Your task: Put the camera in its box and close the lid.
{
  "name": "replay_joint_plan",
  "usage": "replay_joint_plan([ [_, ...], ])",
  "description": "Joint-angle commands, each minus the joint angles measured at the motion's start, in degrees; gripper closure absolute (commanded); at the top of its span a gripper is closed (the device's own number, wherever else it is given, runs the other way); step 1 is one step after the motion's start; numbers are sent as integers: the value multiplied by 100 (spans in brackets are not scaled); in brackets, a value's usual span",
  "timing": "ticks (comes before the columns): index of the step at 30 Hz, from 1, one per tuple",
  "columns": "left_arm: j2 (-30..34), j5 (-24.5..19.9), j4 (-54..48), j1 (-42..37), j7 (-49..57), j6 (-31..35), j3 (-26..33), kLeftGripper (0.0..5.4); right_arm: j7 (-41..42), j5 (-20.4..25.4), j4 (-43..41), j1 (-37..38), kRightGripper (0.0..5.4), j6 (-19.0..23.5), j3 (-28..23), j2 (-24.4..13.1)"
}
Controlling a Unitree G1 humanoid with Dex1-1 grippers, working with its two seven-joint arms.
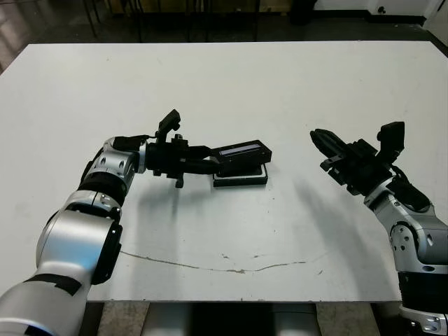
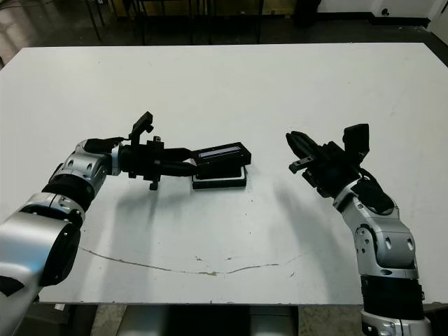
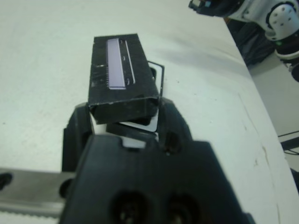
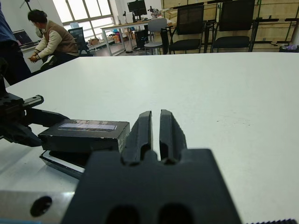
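My left gripper (image 1: 218, 163) is shut on one end of the lid (image 1: 242, 152), a flat black cover with a pale strip (image 3: 116, 63) on top. It holds the lid just over the box (image 1: 241, 179), a shallow black tray whose white lining (image 3: 139, 128) peeks out below. The lid hides the inside of the box, and the camera is hidden. My right gripper (image 1: 316, 136) hovers above the table well to the right of the box, fingers (image 4: 145, 128) shut on nothing.
A thin dark line (image 1: 210, 264) runs across the table (image 1: 224, 84) near its front edge. Beyond the far edge are chairs (image 4: 187, 28), desks and a seated person (image 4: 49, 39).
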Motion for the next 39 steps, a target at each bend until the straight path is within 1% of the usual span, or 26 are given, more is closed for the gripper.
replay_joint_plan([
  [1,23,201,126,57,-102,-10,-106,432,27,-27,39,104,540,23,-14,-79],
  [4,28,250,93,50,-176,-66,-158,432,-16,-29,-2,108,540,100,-5,-79],
  [8,86,304,70,20,-310,-20,-241,432,-29,-81,24,119,540,21,15,-65],
  [17,268,504,29,-16,-535,-325,-394,432,-7,-95,103,91,540,33,17,-72],
  [22,358,643,55,-50,-606,-366,-496,433,27,-78,121,104,540,6,-1,-74],
  [23,366,670,70,-59,-634,-373,-509,439,45,-77,137,104,540,-13,-3,-76],
  [28,379,812,133,-111,-603,-404,-570,539,33,-114,135,101,540,4,5,-83],
  [32,374,1026,158,-193,-388,-318,-699,539,74,-95,160,84,540,-11,-6,-84],
  [36,333,1192,180,-223,-289,-512,-823,539,64,-82,136,85,540,10,-17,-84],
  [39,324,1254,200,-254,-255,-519,-873,539,71,-59,119,97,540,26,-28,-84],
])
